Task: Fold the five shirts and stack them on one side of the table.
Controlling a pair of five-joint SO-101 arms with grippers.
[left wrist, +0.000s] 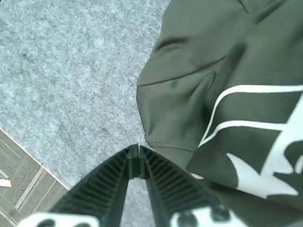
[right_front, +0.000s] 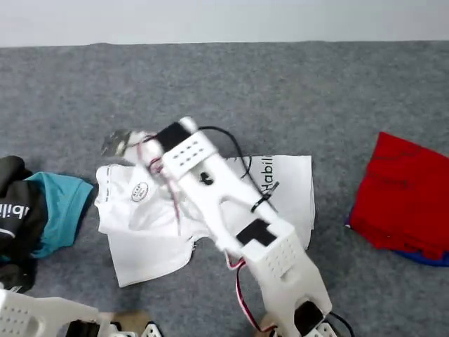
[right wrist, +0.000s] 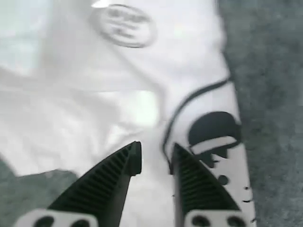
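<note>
Shirts, five: white [right_front: 147, 232] mid-counter [right_front: 280, 91]; black [right_front: 14, 203], teal [right_front: 59, 203] at left edge; red [right_front: 403, 196] atop blue [right_front: 424, 258] at right edge; right pincer [right wrist: 155, 158] spread, left pincer [left wrist: 138, 158] pressed together.

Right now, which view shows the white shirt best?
High view: the white shirt lies spread out, partly under the right arm. Right wrist view: one close patch by the open pincer. Left wrist view: a dark shirt.

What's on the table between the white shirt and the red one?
Nothing: the high view shows bare grey mat between the white shirt and red shirt.
</note>
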